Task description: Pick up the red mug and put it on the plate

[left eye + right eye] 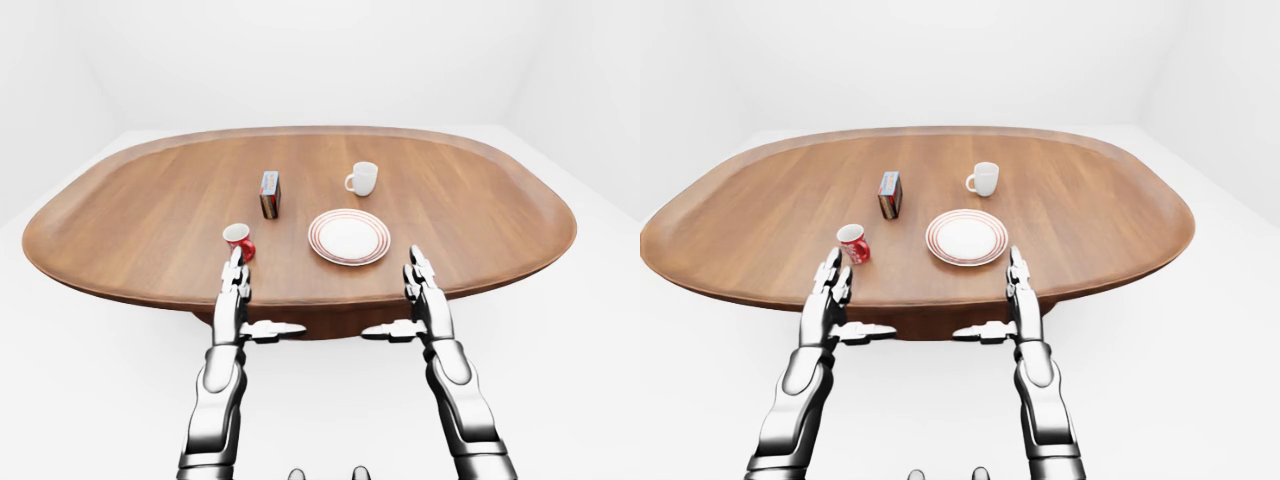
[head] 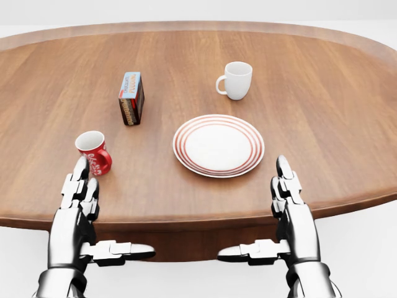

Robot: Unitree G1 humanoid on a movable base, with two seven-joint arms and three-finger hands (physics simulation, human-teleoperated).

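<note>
Red mug: one (of two mugs), one plate; both hands' fingers spread, empty.

Head view looks down close over the table; both eye views sit farther off, sharing the whole tabletop.

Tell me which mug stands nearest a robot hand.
The red mug, just above the left hand's fingertips in the head view; the white mug stands far beyond the plate.
</note>
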